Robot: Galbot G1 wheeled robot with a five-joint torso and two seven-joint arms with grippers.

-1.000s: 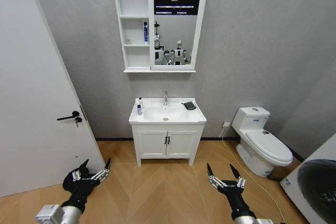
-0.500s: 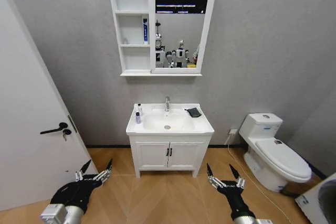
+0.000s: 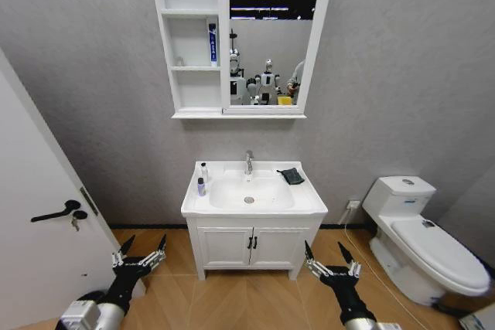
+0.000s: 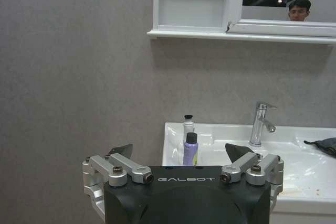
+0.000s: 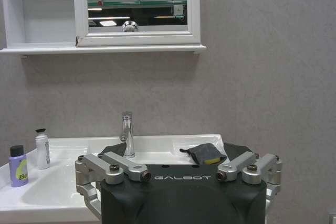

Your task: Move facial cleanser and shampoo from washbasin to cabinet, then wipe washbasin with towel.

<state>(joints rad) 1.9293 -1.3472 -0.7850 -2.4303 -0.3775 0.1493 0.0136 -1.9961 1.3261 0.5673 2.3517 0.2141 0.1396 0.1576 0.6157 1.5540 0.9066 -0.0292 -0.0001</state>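
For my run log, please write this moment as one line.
left claw: open, low, empty | right claw: open, low, empty | two bottles, towel: on washbasin | cabinet: above

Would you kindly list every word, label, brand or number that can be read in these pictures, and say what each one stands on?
"GALBOT": on the black body of the left claw, in the left wrist view.
"GALBOT": on the black body of the right claw, in the right wrist view.
Purple bottle on the washbasin: its yellow-green label is too small to read.
White bottle beside it: no legible print.
Blue tube in the cabinet: lettering too small to read.
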